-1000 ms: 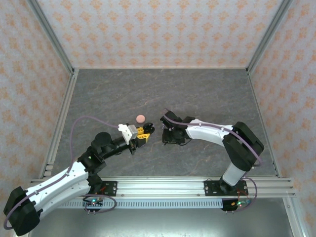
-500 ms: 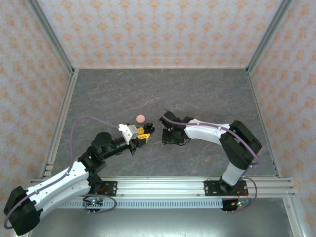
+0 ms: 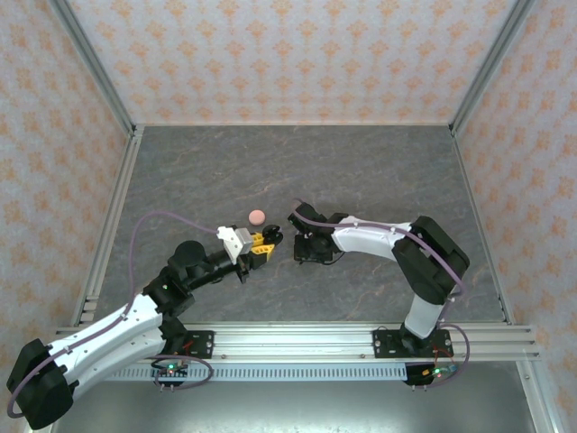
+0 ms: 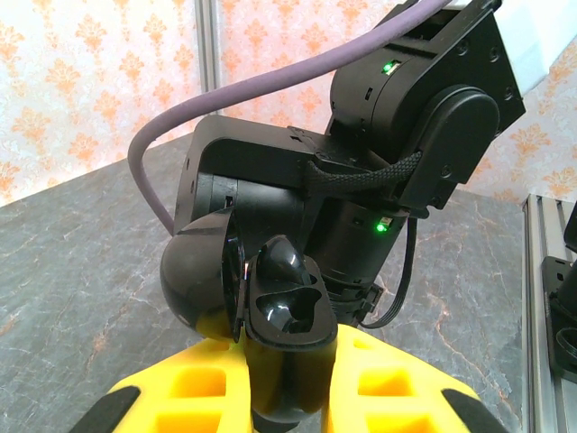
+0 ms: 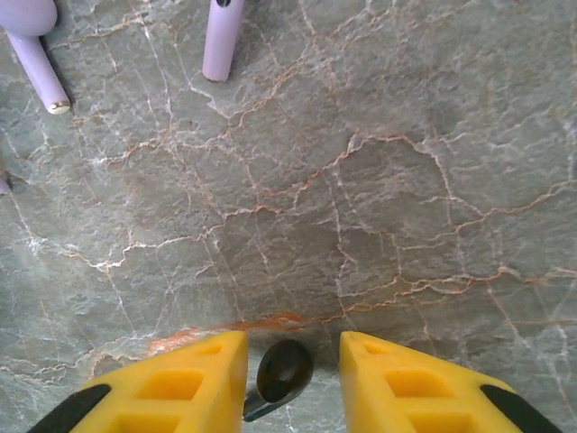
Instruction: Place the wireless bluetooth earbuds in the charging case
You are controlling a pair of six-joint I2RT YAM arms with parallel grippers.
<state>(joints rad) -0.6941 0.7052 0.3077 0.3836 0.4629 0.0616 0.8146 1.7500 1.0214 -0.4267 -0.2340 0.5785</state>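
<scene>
The left claw (image 4: pixel 288 397) is shut tight on the black charging case (image 4: pixel 275 311), and the case lid is open. The case sits just left of the right claw (image 5: pixel 293 361), above the grey counter (image 3: pixel 361 171). The right claw is partly open with one black earbud (image 5: pixel 284 370) between its sides. I cannot tell if it pinches the earbud. Two lilac earbuds (image 5: pixel 221 36) lie ahead of the right claw, with their stems pointing back at it.

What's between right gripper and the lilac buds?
Right wrist view: bare table between right gripper and lilac buds; a black bud sits between its jaws.
</scene>
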